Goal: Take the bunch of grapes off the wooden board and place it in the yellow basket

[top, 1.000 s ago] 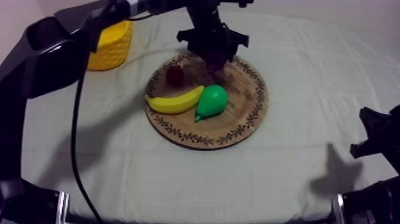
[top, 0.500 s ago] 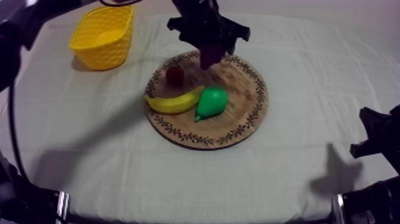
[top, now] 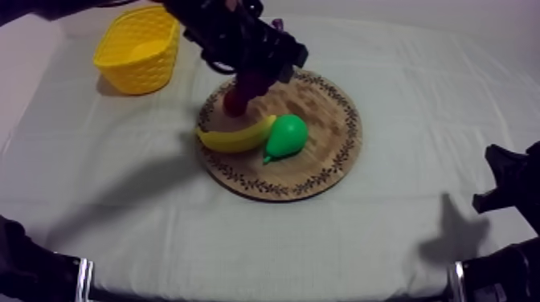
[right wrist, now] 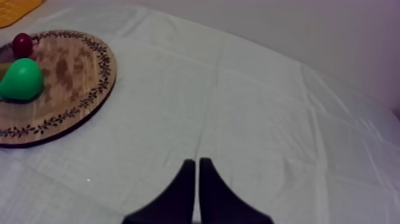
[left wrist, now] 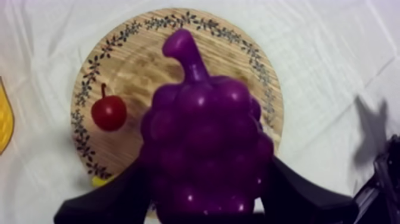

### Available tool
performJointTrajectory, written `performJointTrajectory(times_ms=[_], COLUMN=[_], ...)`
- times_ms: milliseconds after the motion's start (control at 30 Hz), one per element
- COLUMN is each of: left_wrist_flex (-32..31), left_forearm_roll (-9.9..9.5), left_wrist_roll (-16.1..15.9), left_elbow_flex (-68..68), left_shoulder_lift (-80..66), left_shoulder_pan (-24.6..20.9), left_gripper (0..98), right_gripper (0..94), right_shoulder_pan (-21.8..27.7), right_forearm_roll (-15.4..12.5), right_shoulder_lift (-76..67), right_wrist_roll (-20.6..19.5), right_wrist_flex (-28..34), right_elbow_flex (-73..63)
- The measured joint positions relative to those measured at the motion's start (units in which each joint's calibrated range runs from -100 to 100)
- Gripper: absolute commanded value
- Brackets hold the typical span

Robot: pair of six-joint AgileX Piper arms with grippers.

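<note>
Clasping bunch of grapes [left wrist: 202, 143]: left gripper [top: 249, 80], fingers closed round it above wooden board [left wrist: 137, 59].
Right gripper [right wrist: 197, 179]: fingers pressed together, empty.

No text, label, brand, number or sign can be read on anything in view. The only marking seen is the dark leaf-pattern band around the rim of the wooden board [top: 349, 136], and no letters or numerals are formed by it.
</note>
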Motion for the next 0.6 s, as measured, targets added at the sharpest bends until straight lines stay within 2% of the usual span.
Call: performJointTrajectory(times_ms=[300, 600], left_wrist_flex=[-2.8, -3.0], left_forearm_roll=[-0.18, 0.16], left_wrist_roll=[0.4, -0.8], left_elbow_flex=[11.8, 20.3], left_shoulder_lift=[-11.2, -18.0], left_shoulder_pan=[-1.8, -10.1], left_gripper=[65.1, 64.6], right_gripper=[0.5, 0.5], right_shoulder_pan=[0.0, 0.0], right_forearm_roll=[0.0, 0.0], right_shoulder_lift=[0.0, 0.0], right_wrist_roll=[0.0, 0.0], right_wrist_flex=[0.0, 0.0], right_elbow_flex=[0.0, 0.0])
